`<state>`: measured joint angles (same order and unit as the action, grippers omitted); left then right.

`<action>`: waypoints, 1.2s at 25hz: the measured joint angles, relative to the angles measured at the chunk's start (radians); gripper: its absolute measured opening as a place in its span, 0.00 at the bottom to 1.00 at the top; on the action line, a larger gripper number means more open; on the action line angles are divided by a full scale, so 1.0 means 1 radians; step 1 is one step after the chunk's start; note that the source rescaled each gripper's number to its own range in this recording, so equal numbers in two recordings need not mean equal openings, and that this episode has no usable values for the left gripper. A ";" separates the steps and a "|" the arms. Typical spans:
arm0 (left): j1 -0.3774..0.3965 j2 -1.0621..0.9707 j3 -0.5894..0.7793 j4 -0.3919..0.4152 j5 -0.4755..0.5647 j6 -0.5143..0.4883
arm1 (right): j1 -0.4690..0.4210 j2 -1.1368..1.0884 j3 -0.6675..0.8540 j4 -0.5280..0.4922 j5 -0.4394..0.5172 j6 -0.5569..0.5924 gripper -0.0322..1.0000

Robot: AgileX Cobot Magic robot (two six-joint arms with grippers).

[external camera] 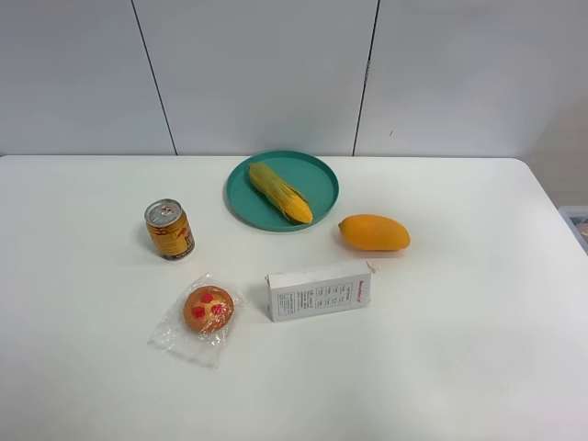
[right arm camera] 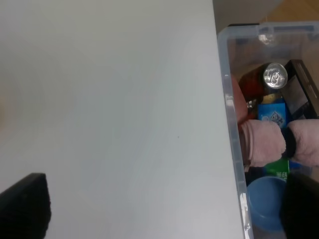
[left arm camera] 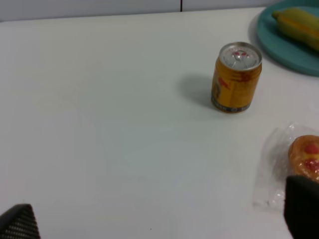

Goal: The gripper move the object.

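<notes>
Nearest the front edge: wrapped bun (external camera: 208,310) and white carton (external camera: 319,291). Further back, gold can (external camera: 169,229) and mango (external camera: 374,232). Toward the rear edge, corn (external camera: 279,192) lying on teal plate (external camera: 317,175). Left gripper (left arm camera: 159,219) and right gripper (right arm camera: 164,209) both spread wide, holding nothing.

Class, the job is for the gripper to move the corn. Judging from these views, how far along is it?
Nothing looks done: the corn lies on the teal plate. Nothing is in hand either; no arm shows in the high view, and the left gripper and right gripper look open over bare table. Reaching, gripping and moving all remain.
</notes>
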<state>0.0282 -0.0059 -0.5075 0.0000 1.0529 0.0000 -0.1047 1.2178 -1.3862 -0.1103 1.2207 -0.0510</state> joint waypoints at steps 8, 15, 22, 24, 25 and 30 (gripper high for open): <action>0.000 0.000 0.000 0.000 0.000 0.000 | -0.002 -0.249 0.148 0.005 0.002 0.000 0.85; 0.000 0.000 0.000 0.000 0.000 0.000 | -0.002 -0.487 0.255 0.011 0.002 0.007 0.85; 0.000 0.000 0.000 0.000 0.000 0.000 | -0.002 -0.757 0.450 0.033 -0.030 0.015 0.85; 0.000 0.000 0.000 0.000 0.000 0.000 | -0.002 -0.831 0.505 0.036 -0.045 0.015 0.85; 0.000 0.000 0.000 0.000 0.000 0.000 | -0.002 -0.869 0.534 0.039 -0.047 0.015 0.85; 0.000 0.000 0.000 0.000 0.000 0.000 | -0.002 -1.035 0.671 0.070 -0.106 0.015 0.85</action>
<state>0.0282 -0.0059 -0.5075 0.0000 1.0529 0.0000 -0.1067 0.1830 -0.7155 -0.0399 1.1143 -0.0362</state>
